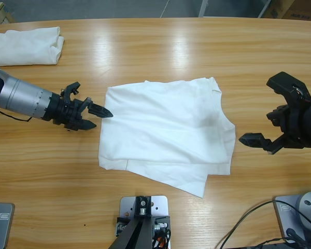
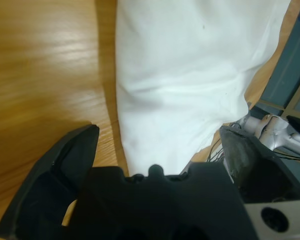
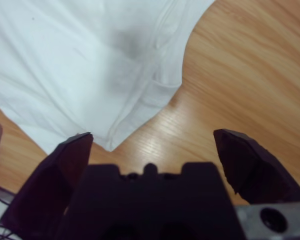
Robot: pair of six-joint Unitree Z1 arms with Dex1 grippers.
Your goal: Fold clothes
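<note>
A white T-shirt [image 1: 166,129] lies partly folded in the middle of the wooden table [image 1: 160,46], with a faint dark patch showing through the cloth near its right side. My left gripper [image 1: 96,118] stands open just off the shirt's left edge, its jaw tips almost at the cloth. In the left wrist view the T-shirt [image 2: 190,75] stretches away between the open jaws of the left gripper [image 2: 160,132]. Off the shirt's right edge, my right gripper [image 1: 267,111] is wide open and holds nothing. The right wrist view shows the T-shirt [image 3: 90,65] beyond the right gripper [image 3: 152,137], above bare wood.
A second white garment [image 1: 26,46], folded into a bundle, sits at the table's far left corner. Cables [image 1: 254,223] trail at the lower right edge.
</note>
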